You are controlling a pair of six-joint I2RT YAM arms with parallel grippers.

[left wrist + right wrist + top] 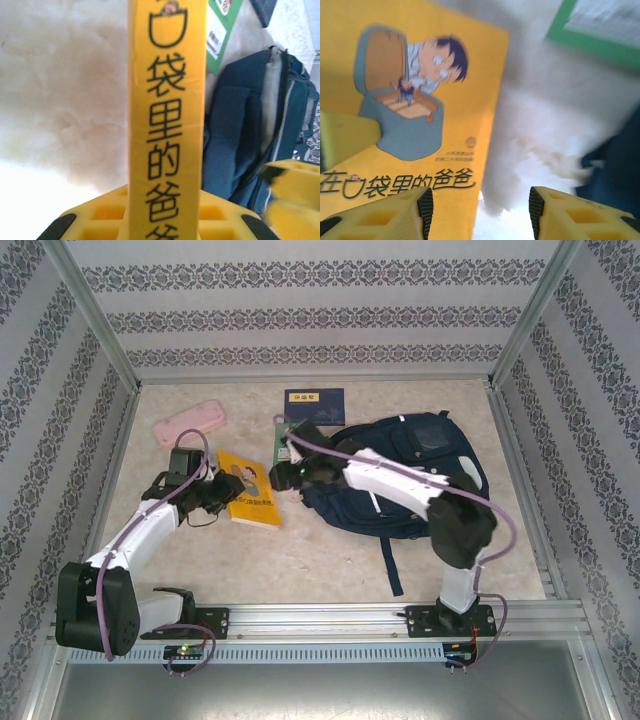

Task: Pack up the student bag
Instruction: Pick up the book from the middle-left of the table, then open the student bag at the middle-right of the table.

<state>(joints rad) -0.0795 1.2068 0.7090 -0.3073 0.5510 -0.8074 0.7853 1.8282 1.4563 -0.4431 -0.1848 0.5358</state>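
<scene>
The student bag (410,475) is laid right of centre on the table (330,560), its long axis roughly nine to three. The yellow book (250,502) is seen at nine o'clock from it, clamped in the left gripper (212,496). The right gripper (285,476), jaws apart, is poised between book and bag, nearer the book; a carry toward three o'clock is judged needed.

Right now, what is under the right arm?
The navy backpack lies beneath the right arm, and a green book pokes out by its wrist. The arm covers part of both, so anything else there is hidden.
</scene>
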